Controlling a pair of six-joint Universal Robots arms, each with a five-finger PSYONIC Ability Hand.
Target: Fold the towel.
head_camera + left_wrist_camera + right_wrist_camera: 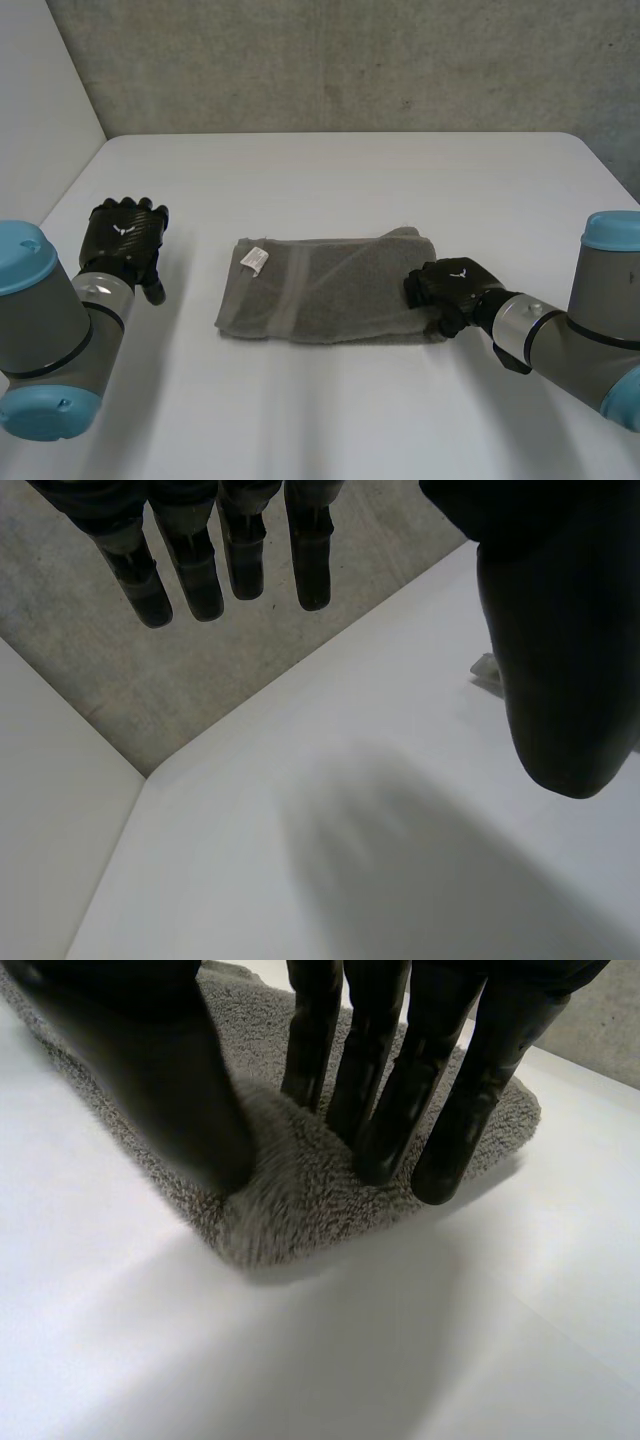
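Reading off the head view: grey towel point(330, 300) lies folded into a flat oblong near the middle of the white bench point(330, 170), long side running left to right. A white label point(255, 259) sits face up by its far left corner, and a paler stripe point(290, 290) crosses the cloth just right of the label. The far right corner looks a bit rumpled, the other edges fairly square. The right robot hand point(450, 285) is on the towel's right end, at the near corner, palm down, with the right arm point(590, 330) coming in low from the right. In the right wrist view its fingers point(440, 1110) are nearly straight with tips planted in the pile. The thumb point(170, 1090) presses down opposite them, closer to the towel's edge, and a hump of cloth is bunched up between thumb and fingers. I read that as a shallow pinch on that corner. The cloth around the hump lies flat on the bench, not lifted. The left robot hand point(125, 240) hangs over bare bench well to the left of the towel, touching neither cloth nor bench as far as I can tell. The left wrist view shows its fingers straight and slightly spread, thumb out to the side, nothing in its hold. A concrete wall point(350, 60) stands behind the bench's far edge.
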